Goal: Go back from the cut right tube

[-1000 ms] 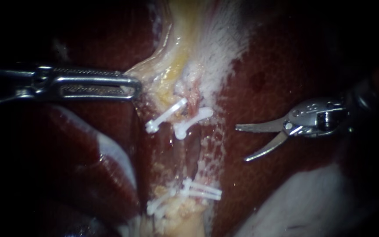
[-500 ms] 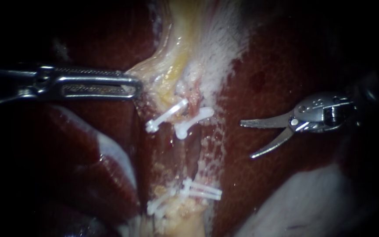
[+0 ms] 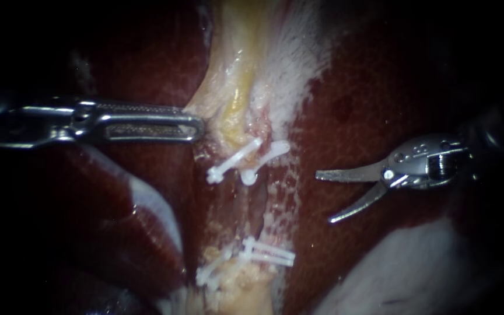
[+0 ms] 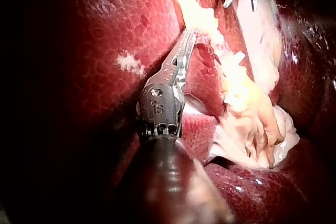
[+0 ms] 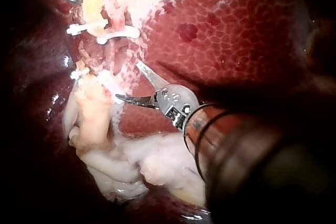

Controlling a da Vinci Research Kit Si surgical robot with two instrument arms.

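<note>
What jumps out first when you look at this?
The little white clips stand out most, bright in the middle against the dark red liver. Beside them, the right instrument hangs with its two blades spread apart, touching nothing. The left instrument pinches the yellow tissue just above the upper clips.

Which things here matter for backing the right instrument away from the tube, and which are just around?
In the job: right instrument, blades open; right tube; clips on it.
Just around: left instrument, jaws shut on yellowish tissue; liver.
</note>
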